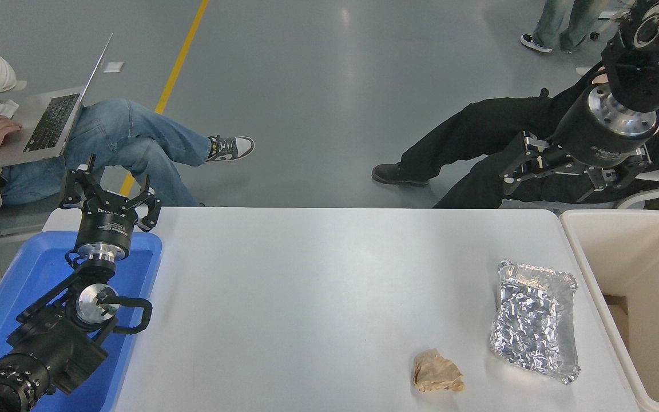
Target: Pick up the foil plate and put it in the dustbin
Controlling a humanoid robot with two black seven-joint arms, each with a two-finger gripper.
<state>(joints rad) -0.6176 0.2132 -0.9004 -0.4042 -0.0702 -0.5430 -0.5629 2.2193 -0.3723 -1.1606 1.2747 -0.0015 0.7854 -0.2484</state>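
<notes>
Right gripper [568, 174] hanging at 1 o'clock, jaws spread, empty, plate [534, 320] lying on tabletop [318, 297] beside bin [592, 274], left gripper [109, 194] parked, jaws released.

Crinkled foil plate [534, 320] flat beside cream dustbin [591, 286]

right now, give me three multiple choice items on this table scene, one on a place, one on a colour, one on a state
1. Where does the foil plate lie?
A. in the dustbin
B. on the white table, beside the dustbin
C. in the blue tray

2. What colour is the tray under the left arm?
A. blue
B. red
C. green

3. What state is the right end effector in?
A. shut on the foil plate
B. shut on the paper wad
C. open, holding nothing

Answers:
1 B: it rests on the table, left of the dustbin rim.
2 A: its plastic is plainly blue.
3 C: its fingers are spread, up beyond the table's far edge.
</notes>
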